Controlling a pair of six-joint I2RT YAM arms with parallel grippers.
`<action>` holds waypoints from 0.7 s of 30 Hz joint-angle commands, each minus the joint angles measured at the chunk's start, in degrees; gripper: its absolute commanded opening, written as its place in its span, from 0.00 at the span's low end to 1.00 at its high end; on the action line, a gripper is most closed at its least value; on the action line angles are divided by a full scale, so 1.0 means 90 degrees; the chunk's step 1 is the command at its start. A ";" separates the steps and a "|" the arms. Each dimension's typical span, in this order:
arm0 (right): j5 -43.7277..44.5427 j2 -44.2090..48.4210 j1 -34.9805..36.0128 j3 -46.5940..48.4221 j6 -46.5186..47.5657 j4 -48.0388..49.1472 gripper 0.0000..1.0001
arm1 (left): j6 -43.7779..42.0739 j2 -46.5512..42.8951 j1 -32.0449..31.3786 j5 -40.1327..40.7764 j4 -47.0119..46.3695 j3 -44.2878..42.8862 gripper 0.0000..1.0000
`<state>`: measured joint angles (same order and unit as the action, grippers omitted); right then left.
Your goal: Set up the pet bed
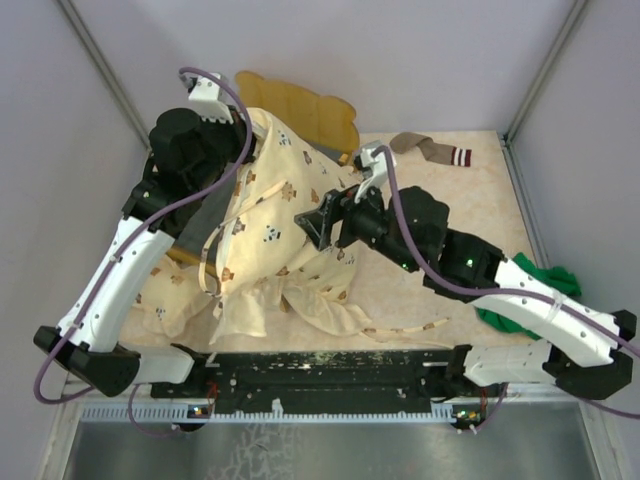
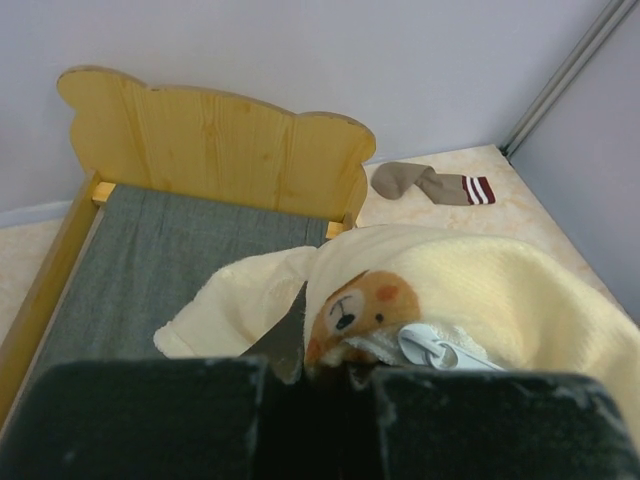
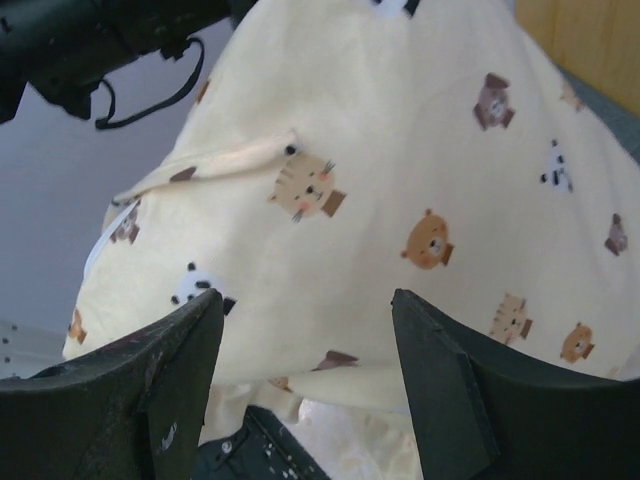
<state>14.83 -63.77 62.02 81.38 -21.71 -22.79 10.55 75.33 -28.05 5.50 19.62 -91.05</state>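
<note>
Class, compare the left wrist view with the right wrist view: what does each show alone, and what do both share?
Left wrist only: a brown sock with a red-and-white striped cuff, a white zip pull, and the left gripper shut on the cream animal-print quilt. Right wrist only: the open right gripper, empty, and the printed cats and pandas. Both: that quilt and the light-wood pet bed with its dark grey fabric base, whose wavy headboard shows nearly whole in the left view but only as a corner in the right.
</note>
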 commanded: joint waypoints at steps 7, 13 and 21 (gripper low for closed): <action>0.1729 -0.0453 0.1893 -0.0370 0.2171 0.1791 0.74 | 0.0288 -0.0145 -0.0029 -0.0134 -0.0043 -0.0124 0.00; 0.2146 -0.0591 0.2729 -0.1288 0.4602 0.3152 0.78 | 0.0380 -0.0255 -0.0029 -0.0246 -0.0129 0.0019 0.00; 0.2723 -0.1272 0.2750 -0.1857 0.6811 0.4418 0.85 | 0.0464 -0.0382 -0.0027 -0.0328 -0.0116 0.0196 0.00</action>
<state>32.34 -71.79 86.52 64.51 25.21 5.08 13.50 74.08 -28.05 3.42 19.90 -90.17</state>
